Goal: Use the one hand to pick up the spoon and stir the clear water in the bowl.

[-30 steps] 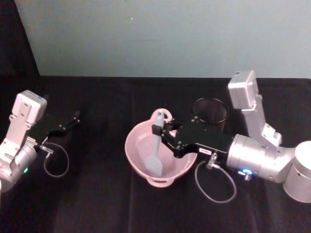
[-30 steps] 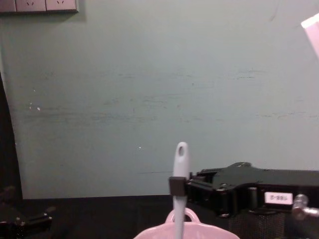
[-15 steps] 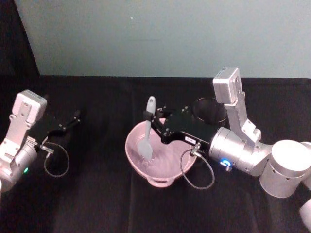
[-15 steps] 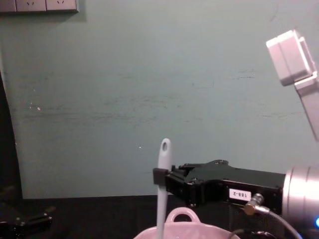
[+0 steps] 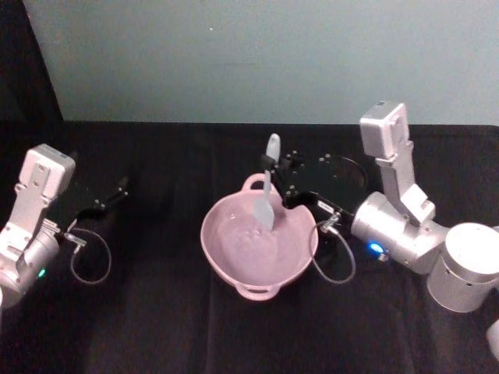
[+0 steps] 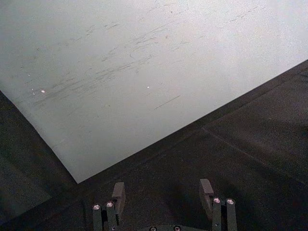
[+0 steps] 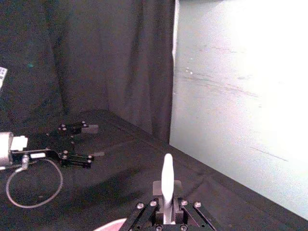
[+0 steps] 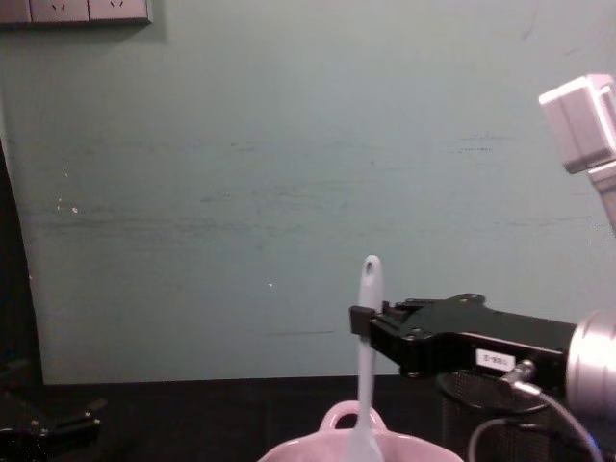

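The pale pink bowl [image 5: 222, 253] sits mid-table, its loop handle [image 8: 347, 417] on the far rim. The white spoon [image 5: 267, 191] stands nearly upright, its flat head dipped in the bowl's far side near the water. My right gripper [image 5: 272, 163] reaches in from the right and is shut on the spoon's upper handle [image 8: 367, 337], just below the holed tip. In the right wrist view, the handle [image 7: 167, 180] rises between the closed fingers. My left gripper [image 5: 118, 189] rests parked at the table's left, open with nothing in it [image 6: 162, 192].
A black wire-mesh cup [image 5: 347, 175] stands just behind and right of the bowl, under my right arm; it shows in the chest view too [image 8: 491, 414]. Grey cable loops hang from both wrists. Black cloth covers the table; a pale wall stands behind.
My right gripper has carried the spoon across the bowl to its far side, and the arm has moved toward the wall. The left arm has not moved.
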Robot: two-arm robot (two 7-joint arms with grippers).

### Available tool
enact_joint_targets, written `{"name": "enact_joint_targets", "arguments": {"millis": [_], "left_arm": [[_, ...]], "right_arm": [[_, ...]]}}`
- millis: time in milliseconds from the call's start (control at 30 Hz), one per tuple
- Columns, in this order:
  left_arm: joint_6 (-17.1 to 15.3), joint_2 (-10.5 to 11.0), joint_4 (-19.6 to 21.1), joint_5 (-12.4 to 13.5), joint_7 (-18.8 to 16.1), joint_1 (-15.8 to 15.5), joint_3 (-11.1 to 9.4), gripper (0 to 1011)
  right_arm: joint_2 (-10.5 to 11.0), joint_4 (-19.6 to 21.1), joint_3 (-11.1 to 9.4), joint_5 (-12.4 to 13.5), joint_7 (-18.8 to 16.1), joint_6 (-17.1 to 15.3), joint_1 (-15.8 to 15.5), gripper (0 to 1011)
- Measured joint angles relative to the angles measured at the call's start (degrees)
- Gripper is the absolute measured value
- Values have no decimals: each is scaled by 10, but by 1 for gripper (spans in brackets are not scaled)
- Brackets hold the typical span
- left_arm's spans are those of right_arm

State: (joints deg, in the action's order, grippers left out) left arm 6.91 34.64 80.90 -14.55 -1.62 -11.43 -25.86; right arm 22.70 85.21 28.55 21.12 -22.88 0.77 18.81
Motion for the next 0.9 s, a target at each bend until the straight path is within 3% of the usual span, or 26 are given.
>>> {"name": "enact_joint_targets", "arguments": {"millis": [300,500,700,900], "left_arm": [[0,0,0,0,0,0,0,1011],[0,0,0,0,0,0,0,1011],[0,0,0,0,0,0,0,1011],[0,0,0,0,0,0,0,1011]], "right_arm": [[32,60,-22,-6,-4,-35,-34,111],[52,104,-30,9,-27,-66,-60,111],[63,131,-24,37,-52,-97,-73,111],[58,129,-6,51,-62,-101,-68,111]]}}
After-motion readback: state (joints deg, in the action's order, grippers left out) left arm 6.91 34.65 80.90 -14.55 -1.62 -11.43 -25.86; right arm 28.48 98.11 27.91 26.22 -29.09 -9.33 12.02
